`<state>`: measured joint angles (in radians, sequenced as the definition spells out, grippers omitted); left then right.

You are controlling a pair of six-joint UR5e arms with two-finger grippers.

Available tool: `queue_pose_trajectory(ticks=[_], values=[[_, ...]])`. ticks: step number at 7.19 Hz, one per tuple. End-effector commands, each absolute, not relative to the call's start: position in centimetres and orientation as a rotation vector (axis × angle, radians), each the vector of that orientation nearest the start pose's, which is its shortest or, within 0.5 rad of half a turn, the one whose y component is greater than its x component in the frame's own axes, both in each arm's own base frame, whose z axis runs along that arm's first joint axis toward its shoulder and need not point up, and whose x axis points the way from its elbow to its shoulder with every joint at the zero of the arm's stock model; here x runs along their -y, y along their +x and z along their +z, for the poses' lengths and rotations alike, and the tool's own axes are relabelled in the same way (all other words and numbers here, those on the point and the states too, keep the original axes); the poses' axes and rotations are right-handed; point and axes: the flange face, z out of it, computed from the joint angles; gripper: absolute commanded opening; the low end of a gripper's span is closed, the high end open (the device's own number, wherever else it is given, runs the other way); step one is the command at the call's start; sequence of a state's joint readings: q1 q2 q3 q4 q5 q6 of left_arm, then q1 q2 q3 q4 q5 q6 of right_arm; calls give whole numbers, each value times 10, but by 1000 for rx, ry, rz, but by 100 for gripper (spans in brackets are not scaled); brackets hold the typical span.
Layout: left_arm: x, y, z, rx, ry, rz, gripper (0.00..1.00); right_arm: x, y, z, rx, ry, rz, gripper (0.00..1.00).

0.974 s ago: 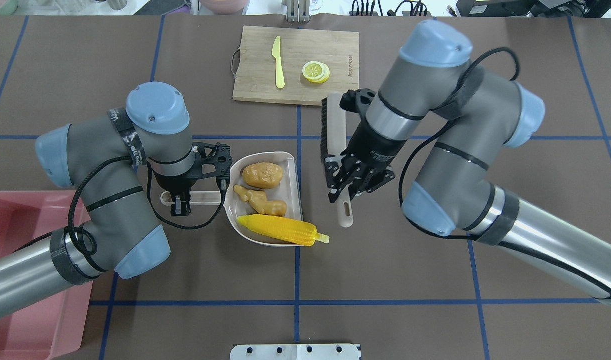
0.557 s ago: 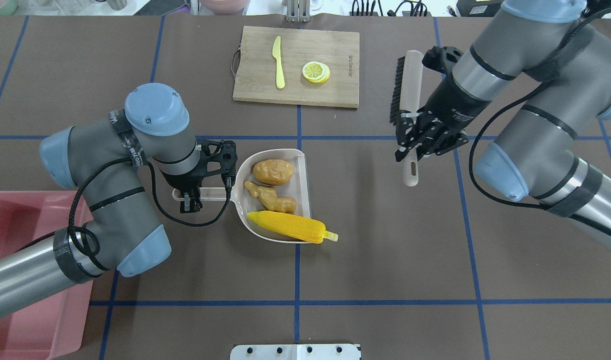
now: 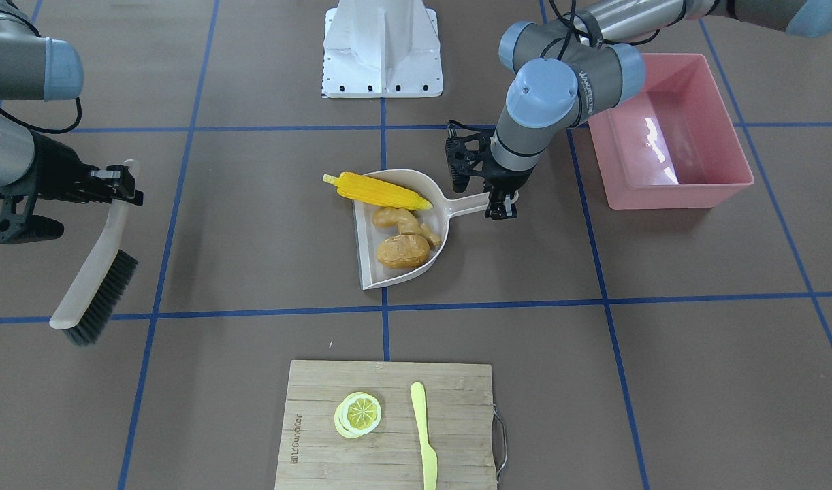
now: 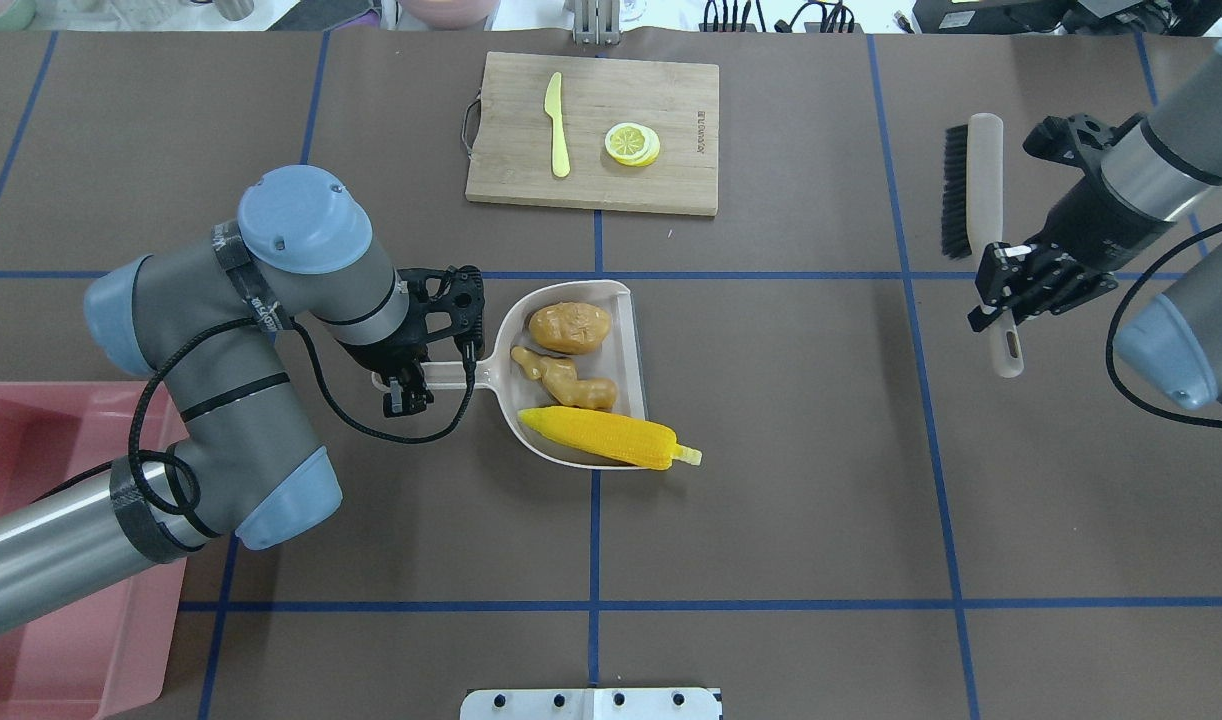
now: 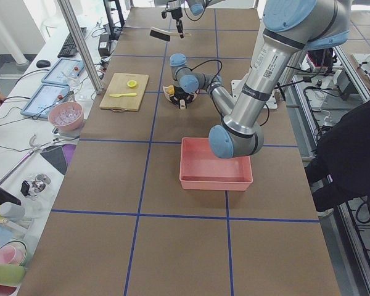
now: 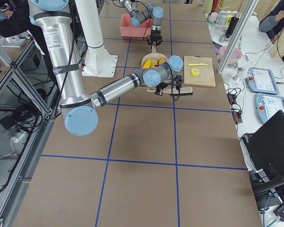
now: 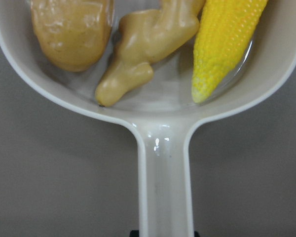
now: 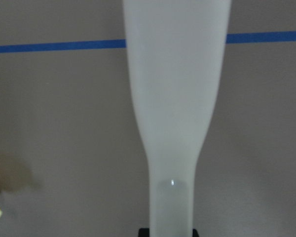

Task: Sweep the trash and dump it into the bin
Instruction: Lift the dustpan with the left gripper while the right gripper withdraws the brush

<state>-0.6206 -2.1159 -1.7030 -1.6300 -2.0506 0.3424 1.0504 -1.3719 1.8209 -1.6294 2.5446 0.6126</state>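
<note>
Trash (image 4: 563, 378) sits in dustpan (image 4: 625, 345) (left end effector (image 4: 408, 392) clamps its handle (image 4: 447, 375)).

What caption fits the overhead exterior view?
Left gripper holds the loaded dustpan with corn cob, ginger root and potato; right gripper holds the brush aside.

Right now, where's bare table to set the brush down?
Bare mat between the dustpan mouth and the brush held by the right end effector; also between the cutting board and the brush bristles. Crowded: around the left end effector on the dustpan handle, toward the bin.
</note>
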Motion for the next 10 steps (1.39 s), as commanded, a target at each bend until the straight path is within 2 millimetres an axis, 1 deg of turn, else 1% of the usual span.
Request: queue_pose_trajectory(ticks=[1, 2, 3, 4, 5, 6, 7, 8, 9, 10], values=[[454, 485, 268, -753, 649, 1329, 0, 505, -192, 464, 898, -225, -213, 0], [453, 482, 262, -771, 670, 1302, 0, 500, -179, 488, 812, -227, -272, 0], [452, 479, 254, -804, 698, 1282, 0, 494, -175, 517, 755, -249, -284, 0], [451, 471, 246, -858, 700, 1241, 0, 495, -176, 539, 746, -278, -301, 0], [454, 445, 236, -867, 730, 1205, 0, 493, -175, 566, 742, -313, -313, 0], [454, 419, 237, -893, 731, 1194, 0, 494, -176, 583, 739, -348, -299, 0], [455, 394, 236, -906, 742, 1176, 0, 496, -177, 594, 733, -373, -285, 0], [449, 365, 242, -904, 707, 1153, 0, 497, -180, 594, 742, -381, -277, 0], [444, 343, 243, -894, 700, 1137, 0, 495, -178, 598, 750, -392, -269, 0], [437, 329, 248, -909, 689, 1129, 0, 492, -175, 603, 750, -399, -266, 0]])
